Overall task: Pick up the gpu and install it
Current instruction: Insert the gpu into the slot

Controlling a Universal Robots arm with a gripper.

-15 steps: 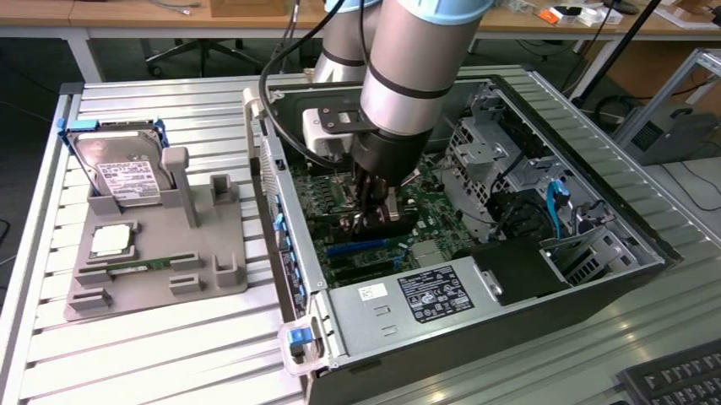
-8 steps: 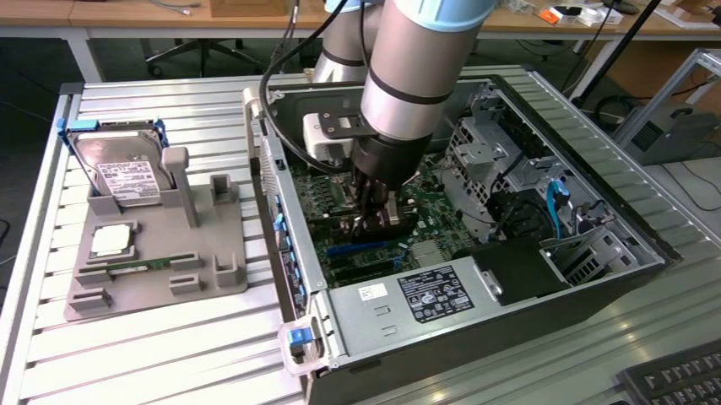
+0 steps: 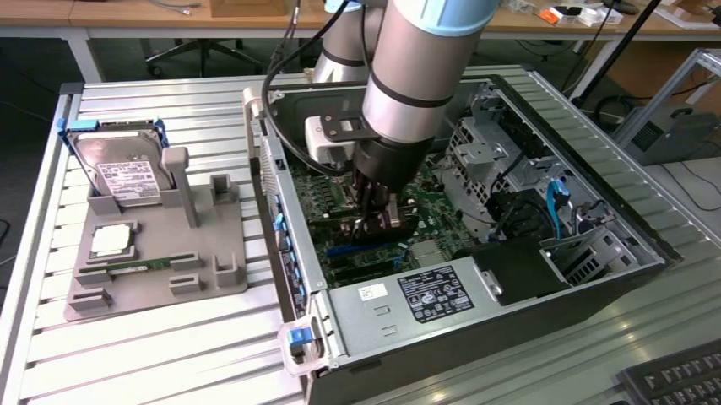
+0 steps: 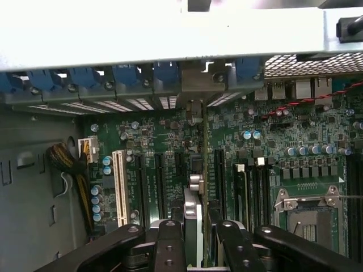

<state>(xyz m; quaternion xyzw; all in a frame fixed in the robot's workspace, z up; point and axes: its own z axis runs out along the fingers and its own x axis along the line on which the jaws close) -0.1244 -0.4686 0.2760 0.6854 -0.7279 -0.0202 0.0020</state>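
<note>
We are reaching steeply downward with our thick silver-grey tubular arm (image 3: 420, 76), which is entering from about twelve o'clock in the exterior view and pointing toward six. Our black wrist section (image 3: 389, 164) is carrying a small white camera block (image 3: 333, 139) at its nine o'clock side. Our black two-fingered gripper (image 4: 195, 241) is pointing straight down, its dark fingers (image 4: 169, 246) closing on a thin upright card edge between them.

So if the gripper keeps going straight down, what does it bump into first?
The gripper points down into the open case and holds the gpu edge-on between its fingers. The card's lower edge would likely meet the motherboard first, about at a dark slot there. How far off is unclear.
</note>
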